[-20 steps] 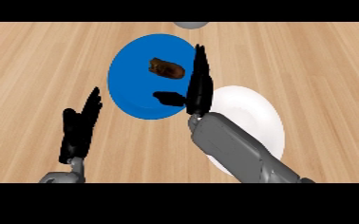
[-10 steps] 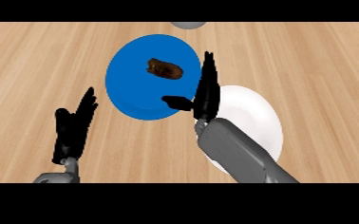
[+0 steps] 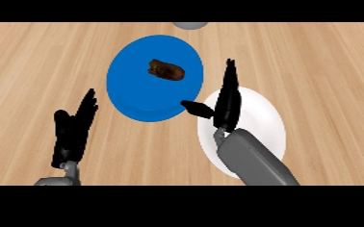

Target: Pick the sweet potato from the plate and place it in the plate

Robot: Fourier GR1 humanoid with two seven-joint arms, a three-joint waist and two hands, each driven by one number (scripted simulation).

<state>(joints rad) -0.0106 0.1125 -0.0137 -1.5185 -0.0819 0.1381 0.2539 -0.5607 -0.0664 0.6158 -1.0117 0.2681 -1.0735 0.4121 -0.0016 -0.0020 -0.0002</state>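
Light wooden planks form the counter's top (image 3: 313, 53), running across the whole head view. At its far edge, a small grey rounded thing (image 3: 189, 25) shows only partly, too cut off to name. Nearer the middle lies a round blue plate (image 3: 131, 94), and on the far half of that plate rests the brown, lumpy sweet potato (image 3: 165, 69), lying flat and touched by nothing. Just beside the blue plate, toward the counter's right and near side, lies a round white plate (image 3: 266, 113); their rims sit very close, and whether they touch is hidden by the hand.

The right hand (image 3: 227, 103) stands edge-on over the boundary between the two plates, fingers straight and pointing toward the far edge, thumb sticking out sideways over the blue plate's near right rim. It is released, grasping nothing. Its grey forearm (image 3: 252, 158) covers much of the white plate's near part. The sweet potato lies to the far left of this hand, apart from the fingertips, with bare blue plate between them.

The left hand (image 3: 74, 130) rests released near the counter's near left area, fingers up, well apart from both plates. Bare wood lies along the left and right sides.
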